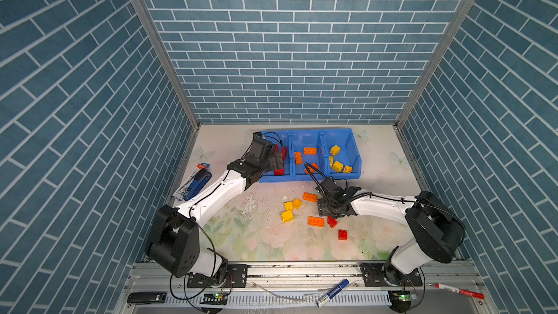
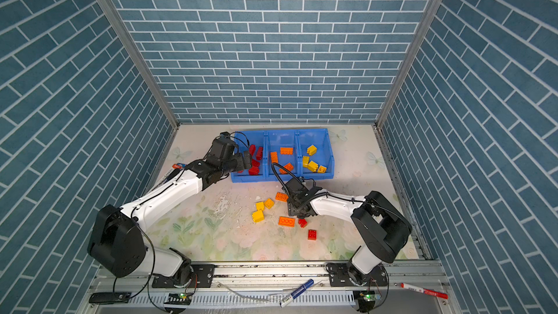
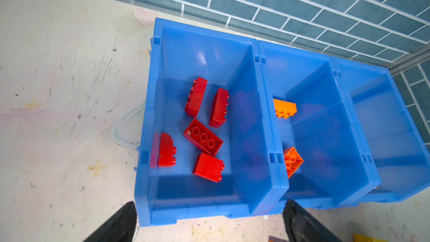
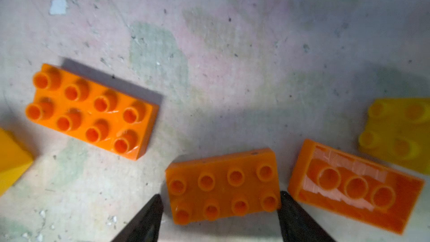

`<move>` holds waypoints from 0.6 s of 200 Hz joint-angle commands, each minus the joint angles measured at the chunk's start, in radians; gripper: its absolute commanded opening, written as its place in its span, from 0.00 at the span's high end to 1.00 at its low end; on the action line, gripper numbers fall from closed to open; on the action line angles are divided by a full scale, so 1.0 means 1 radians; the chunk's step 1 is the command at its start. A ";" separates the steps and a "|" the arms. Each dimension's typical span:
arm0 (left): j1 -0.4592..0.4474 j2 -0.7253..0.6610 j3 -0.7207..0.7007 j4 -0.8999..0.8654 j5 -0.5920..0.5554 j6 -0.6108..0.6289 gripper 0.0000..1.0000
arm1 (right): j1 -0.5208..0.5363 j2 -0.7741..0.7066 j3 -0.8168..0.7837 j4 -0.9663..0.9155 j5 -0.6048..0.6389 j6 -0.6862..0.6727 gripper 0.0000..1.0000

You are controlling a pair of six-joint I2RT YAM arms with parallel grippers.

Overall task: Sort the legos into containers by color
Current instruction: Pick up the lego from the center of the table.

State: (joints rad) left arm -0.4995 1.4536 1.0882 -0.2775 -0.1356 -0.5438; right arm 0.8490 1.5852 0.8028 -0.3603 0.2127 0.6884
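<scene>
Around the right gripper (image 4: 221,194), by the top views: studded orange brick (image 1: 310,196) at 10 o'clock, upturned orange brick (image 1: 315,221) at 7, small red brick (image 1: 332,222) at 6, yellow bricks (image 1: 287,216) at 9. Stapler (image 1: 197,184) far off at 9 o'clock on the counter (image 1: 241,237). Jaws apart, straddling a third orange brick (image 4: 223,187), studs up, one finger (image 4: 293,215) touching, the other just beside. Left gripper (image 3: 209,203) spread wide, empty, over the containers (image 1: 306,138) at 10 o'clock.

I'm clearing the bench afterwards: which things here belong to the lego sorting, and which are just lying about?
Job: red legos, orange legos, yellow legos, blue three-bin tray.
Lying about: dark blue stapler, blue marker, red marker.
</scene>
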 commanded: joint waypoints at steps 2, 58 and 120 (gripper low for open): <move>0.007 0.019 -0.014 -0.015 -0.014 -0.004 0.01 | -0.004 0.042 -0.002 -0.036 0.039 -0.035 0.28; 0.007 0.022 -0.017 -0.010 -0.008 -0.005 0.01 | -0.004 0.109 0.058 -0.080 0.085 -0.145 0.23; 0.007 0.007 -0.029 -0.012 -0.018 -0.001 0.01 | -0.002 0.055 0.024 -0.071 0.034 -0.165 0.36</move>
State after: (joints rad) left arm -0.4995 1.4601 1.0710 -0.2787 -0.1383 -0.5461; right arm 0.8490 1.6493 0.8707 -0.3485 0.2623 0.5533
